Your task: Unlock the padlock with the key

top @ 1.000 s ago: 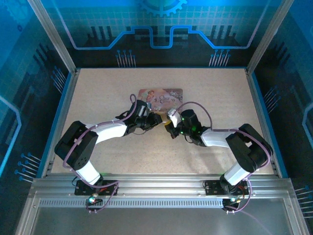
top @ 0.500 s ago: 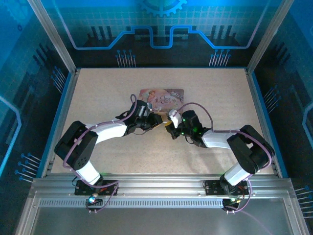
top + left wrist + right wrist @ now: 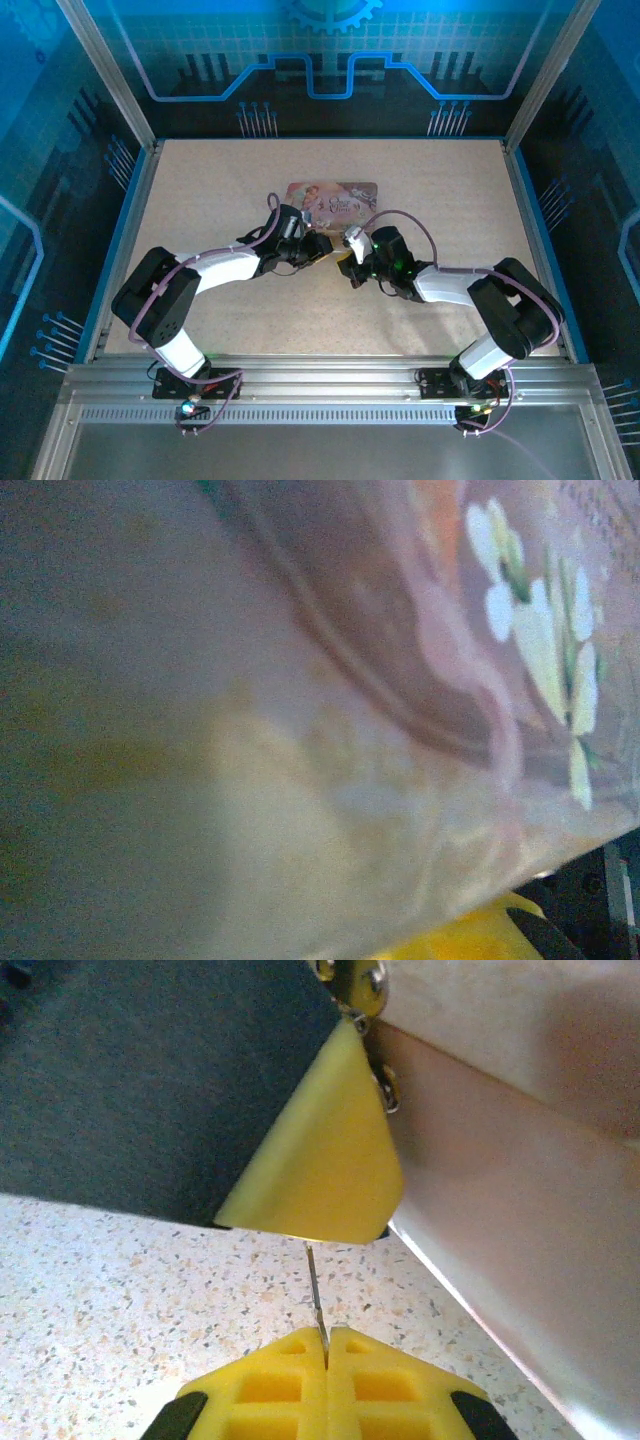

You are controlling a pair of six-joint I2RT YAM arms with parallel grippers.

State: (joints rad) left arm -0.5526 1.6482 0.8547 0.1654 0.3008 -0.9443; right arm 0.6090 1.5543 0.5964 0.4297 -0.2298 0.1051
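In the right wrist view my right gripper is shut on the key. The key is a thin dark blade standing up from between the yellow fingertips. Its tip reaches the underside of the left gripper's yellow finger, which hangs just above it. The padlock is hidden. Two small silvery metal pieces show at the edge of the pink tin box. From above, the left gripper and right gripper meet just in front of the pink tin box. The left wrist view is a blur of the tin's pink picture.
The speckled tabletop stretches around the box on all sides. Blue walls and metal posts ring the workspace. A metal rail runs along the near edge by the arm bases.
The right arm's elbow has drifted slightly to the right. Both grippers stay almost where they were, close together in front of the box.
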